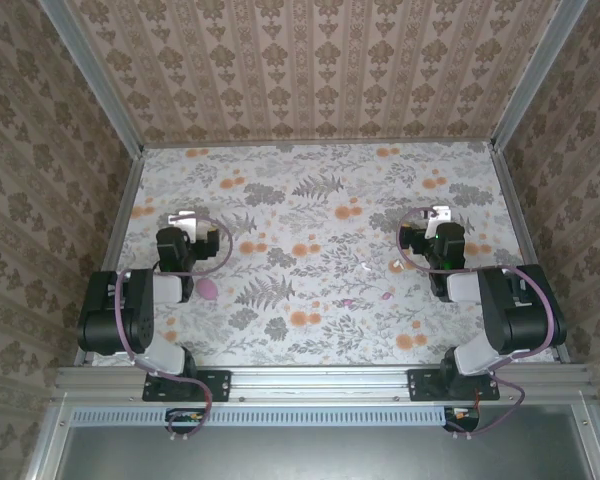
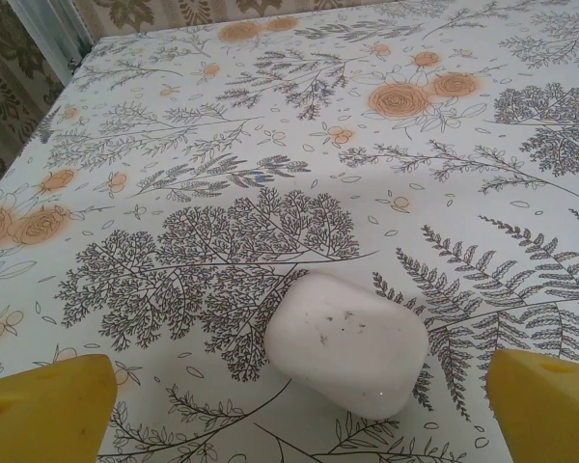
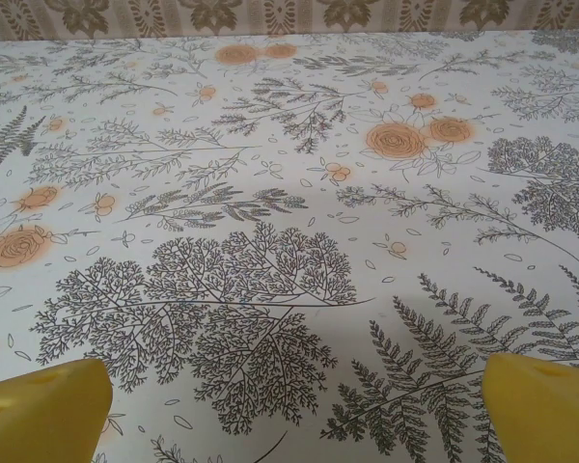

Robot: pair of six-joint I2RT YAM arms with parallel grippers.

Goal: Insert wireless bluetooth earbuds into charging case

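Left pincer (image 2: 297,400) gapes wide just short of the smooth white pebble-shaped plastic case (image 2: 347,355), so I can clamp it.

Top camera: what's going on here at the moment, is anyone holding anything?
Nothing is being handled yet. Both arms sit folded near their bases with their hands open and empty. The left hand hangs low over the pale, rounded plastic charging case, which looks closed and is not touched. The right hand faces bare floral tablecloth. The tiny white and pale pink glossy plastic earbuds lie loose near the middle of the table, apart from the case, too small to make out well.
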